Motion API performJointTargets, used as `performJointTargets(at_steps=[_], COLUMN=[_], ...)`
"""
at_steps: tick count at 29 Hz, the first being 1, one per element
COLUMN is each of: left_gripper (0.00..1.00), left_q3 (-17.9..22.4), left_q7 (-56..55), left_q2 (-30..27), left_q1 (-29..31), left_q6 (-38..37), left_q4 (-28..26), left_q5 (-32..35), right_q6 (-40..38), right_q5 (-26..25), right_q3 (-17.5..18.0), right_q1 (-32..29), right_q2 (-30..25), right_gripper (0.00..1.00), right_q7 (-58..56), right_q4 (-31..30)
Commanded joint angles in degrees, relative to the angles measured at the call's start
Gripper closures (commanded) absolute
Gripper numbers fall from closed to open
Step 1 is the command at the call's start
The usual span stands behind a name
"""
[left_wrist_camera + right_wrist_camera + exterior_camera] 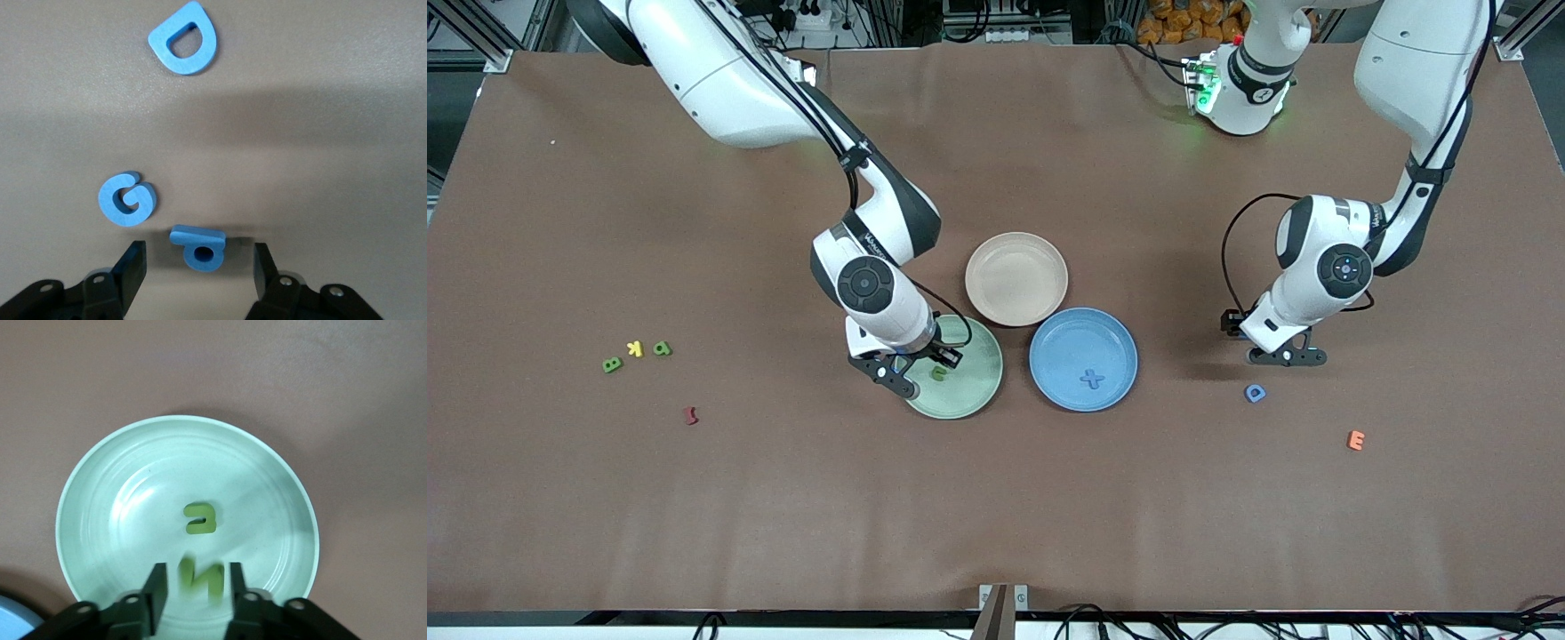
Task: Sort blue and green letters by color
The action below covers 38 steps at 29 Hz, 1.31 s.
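Note:
My right gripper point(919, 364) point(197, 571) is over the green plate point(978, 391) point(100, 487). Its fingers are open, with a blurred green letter point(200, 580) loose between them and a gap on each side. Another green letter point(201, 519) point(938, 373) lies in the plate. My left gripper point(1285, 357) point(199, 253) is open, low over the table, with a blue P point(198, 247) between its fingers. A blue G point(127, 199) and a blue D point(183, 47) point(1255, 392) lie close by. A blue X point(1092, 379) lies in the blue plate point(1049, 356). Two green letters point(611, 364) point(662, 348) lie toward the right arm's end.
A beige plate point(1016, 277) stands beside the two other plates, farther from the front camera. A yellow K point(634, 348) lies between the two loose green letters, with a red letter point(690, 415) nearer the camera. An orange E point(1356, 440) lies near the blue D.

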Motion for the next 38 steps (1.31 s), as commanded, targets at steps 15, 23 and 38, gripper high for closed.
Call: performJointTargets(at_steps=[15,23,38], left_gripper=[0.91,0.91,0.91], left_q3=[0.30,0.30,0.38], left_q7=[-17.36,-21.14,-23.26], left_q2=[4.42,7.58,17.34], left_q1=[-11.22,-13.42,-14.04], left_q6=[-4.91,-5.27,-5.35], left_q4=[9.92,13.70,23.02], left_q5=[-1.46,-1.64,-1.99], right_q6=[-0.40,-0.40,-0.22], right_q5=[1.27,1.27,1.27], right_q3=[0.57,0.57,0.48], right_q1=[-0.77,-0.94,-1.03], right_q2=[1.98,2.16,2.51], right_gripper=[0.45,0.57,0.88], right_q7=[-0.07,-0.33,-0.51], right_q4=[1.88,2.05,2.23])
